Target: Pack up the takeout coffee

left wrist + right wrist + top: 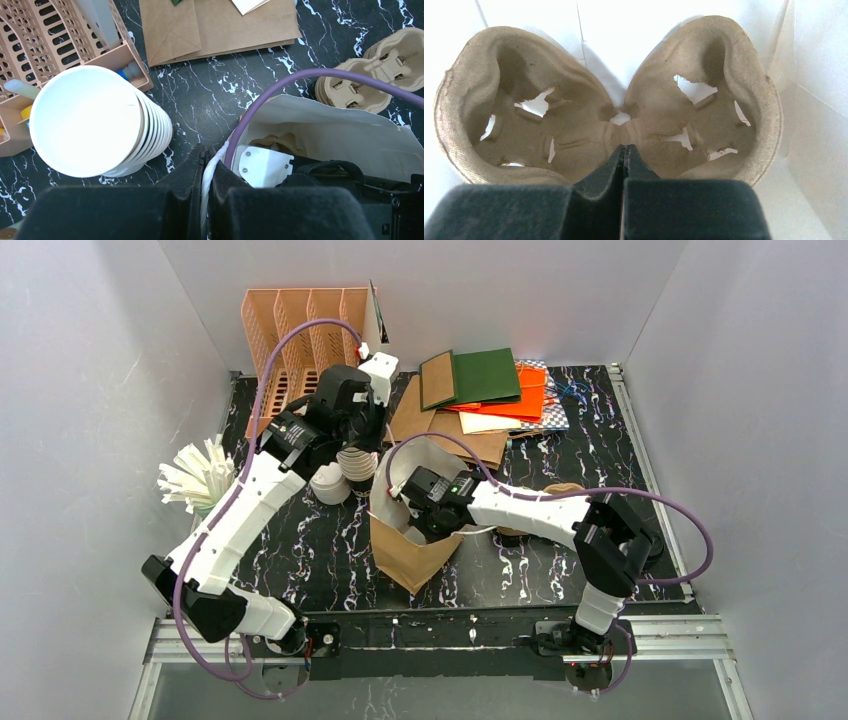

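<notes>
The left tool (206, 150) is pressed together on the white cord handle (205, 186) at the rim of the upright brown paper bag (408, 558), which stands on the black marbled worktop (300, 560) between the two arms. The right arm reaches down into that bag. Its right tool (625, 148) is clamped on the middle web of a two-well pulp cup carrier (579, 135), whose wells face the wrist camera against the bag's white inner wall (345, 130). A purple cable (310, 75) arches over the bag's mouth. Just beside the left tool stands a tilted stack of lidless white paper cups (95, 125), and behind it a peach slotted rack (300, 340). As for the takeout coffee, something small and white (330, 484) sits on the worktop touching or just beside the cup stack on its left. The overhead view is too small to tell whether it is a cup, with or without a sip lid, or only lids. More pulp carriers (370, 65) lie nested on the worktop beyond the bag. Flat brown paper bags (215, 25) lie at the back under green (485, 375) and orange (520, 400) ones. A bundle of white sticks (200, 475) fans out at the left edge.
</notes>
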`<state>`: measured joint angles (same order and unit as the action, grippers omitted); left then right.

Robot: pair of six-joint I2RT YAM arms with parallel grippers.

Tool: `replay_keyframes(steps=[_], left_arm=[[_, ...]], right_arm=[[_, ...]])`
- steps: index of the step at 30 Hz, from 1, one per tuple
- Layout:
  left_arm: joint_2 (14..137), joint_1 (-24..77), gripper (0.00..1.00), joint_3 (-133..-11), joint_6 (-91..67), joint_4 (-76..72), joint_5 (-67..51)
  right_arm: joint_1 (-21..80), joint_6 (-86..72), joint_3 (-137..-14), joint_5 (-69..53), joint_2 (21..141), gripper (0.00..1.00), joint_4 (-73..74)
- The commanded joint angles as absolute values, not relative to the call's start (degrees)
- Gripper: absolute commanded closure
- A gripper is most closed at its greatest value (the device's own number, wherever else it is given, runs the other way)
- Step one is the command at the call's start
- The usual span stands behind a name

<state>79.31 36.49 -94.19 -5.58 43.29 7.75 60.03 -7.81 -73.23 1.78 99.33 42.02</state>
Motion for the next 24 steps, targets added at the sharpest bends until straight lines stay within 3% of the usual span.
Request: replay_keyframes(steps=[1,16,19,24], left_arm=[[75.3,36.1,1.0,-93.5,-5.4,41.3,8.8],[74.8,36.1,1.0,-93.8,-4.8,43.0,10.3],[74.9,36.1,1.0,-93.9,-4.9,42.9,10.2],[75.1,36.0,1.0,-94.0,-5.0,42.7,9.1]], right_arm=[[60.3,-9.5,-70.4,2.2,101.6,0.92,40.7],[60.2,-10.3,-67.1,5.9,103.2,0.89,36.7],[60.3,-10.1,-68.7,6.3,101.9,0.84,38.2],[60.2,-9.9,-74.6,5.7,98.0,0.64,42.8]])
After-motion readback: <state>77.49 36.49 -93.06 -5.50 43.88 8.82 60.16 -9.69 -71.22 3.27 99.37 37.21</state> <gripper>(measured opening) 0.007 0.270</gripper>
